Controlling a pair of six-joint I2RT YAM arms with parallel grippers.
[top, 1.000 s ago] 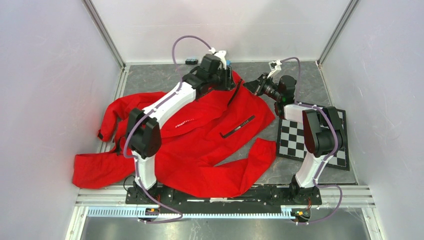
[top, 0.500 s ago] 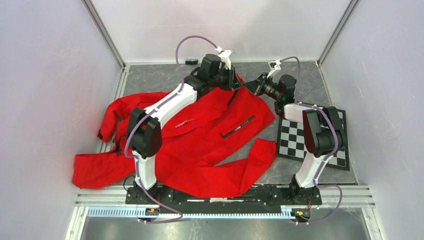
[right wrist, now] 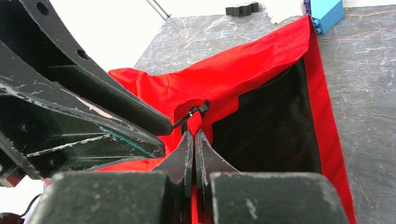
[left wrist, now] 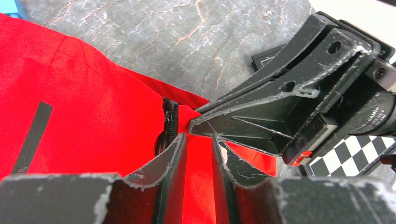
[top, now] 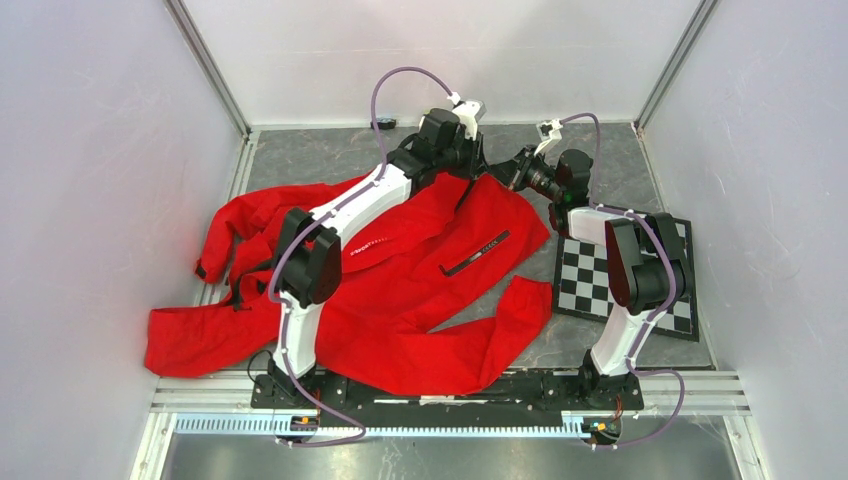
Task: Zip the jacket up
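Observation:
The red jacket (top: 400, 270) lies spread on the grey table, sleeves to the left and front. Its dark lining (right wrist: 275, 126) shows at the far hem. My right gripper (top: 497, 172) is shut on the jacket's red edge (right wrist: 194, 133), right beside the black zipper slider (right wrist: 194, 113). My left gripper (top: 478, 160) hovers just left of it, jaws a narrow gap apart over red fabric (left wrist: 198, 140). The zipper slider (left wrist: 169, 122) sits by its left finger. The right gripper's fingers (left wrist: 261, 121) nearly touch the left fingertips.
A checkerboard plate (top: 600, 285) lies at the right, under the right arm. A blue block (right wrist: 327, 14) and a small black object (top: 383, 124) sit by the back wall. Two black pocket strips (top: 475, 252) run across the jacket. White walls close in the table.
My left gripper has moved right along the jacket's far edge until it meets the right gripper. The right gripper has kept its hold and place.

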